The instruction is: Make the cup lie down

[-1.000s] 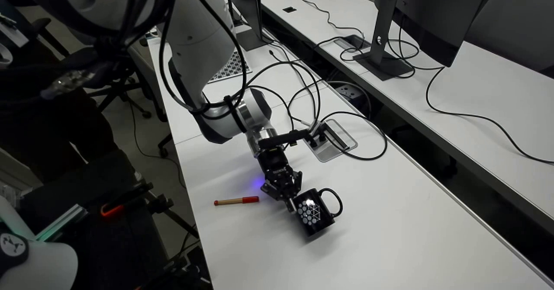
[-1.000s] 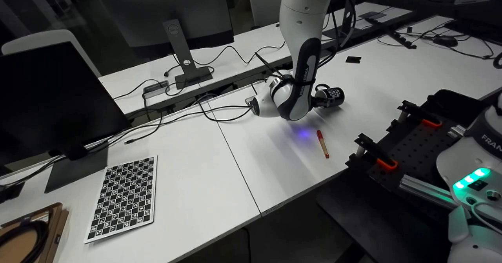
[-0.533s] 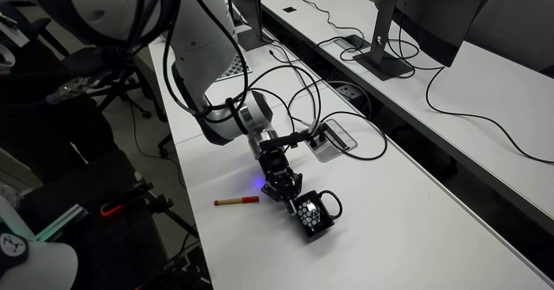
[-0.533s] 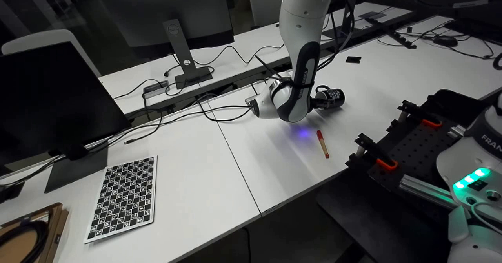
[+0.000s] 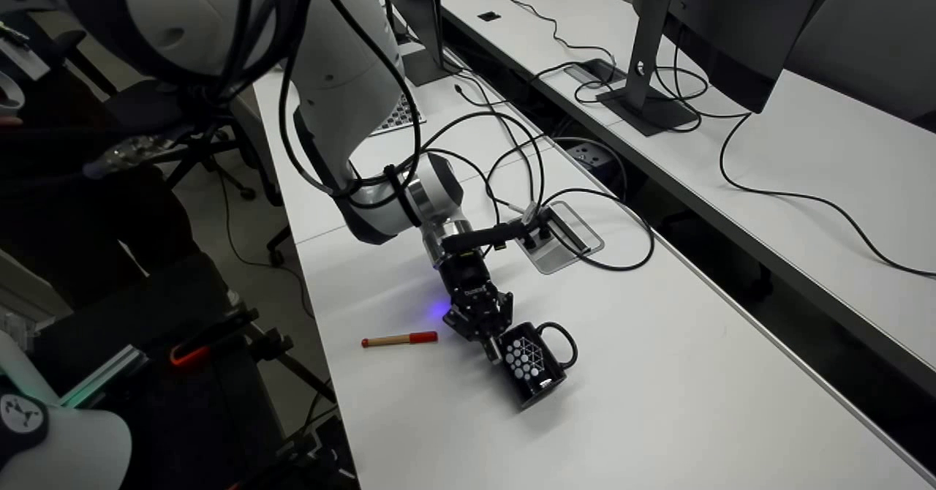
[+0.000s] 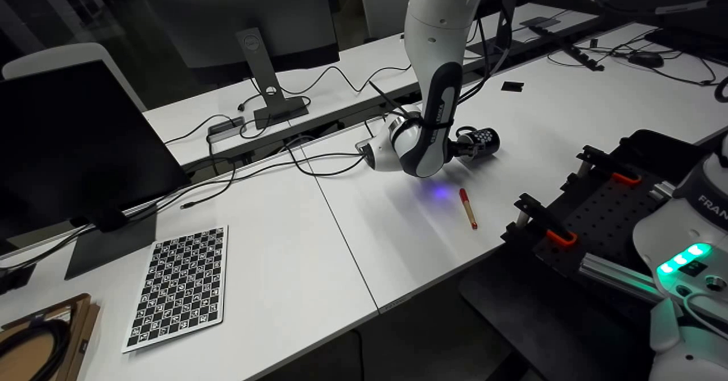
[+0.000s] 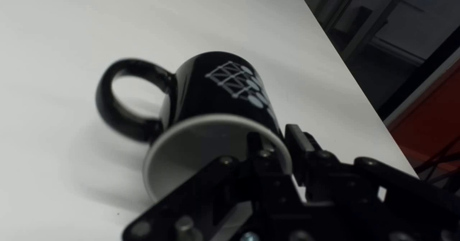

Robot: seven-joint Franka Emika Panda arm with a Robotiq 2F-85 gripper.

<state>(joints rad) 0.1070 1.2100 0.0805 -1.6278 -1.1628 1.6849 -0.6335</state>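
Facing gripper (image 7: 276, 140) mouth-first, cup (image 7: 215, 97) tipped sideways

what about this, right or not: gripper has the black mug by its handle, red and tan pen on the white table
Not the handle: in the wrist view the gripper has the black mug by its rim, one finger inside, one outside. The red and tan pen is on the white table.

Arm (image 6: 433, 114) bent, wrist (image 5: 443, 230) low — jaws nearly together.
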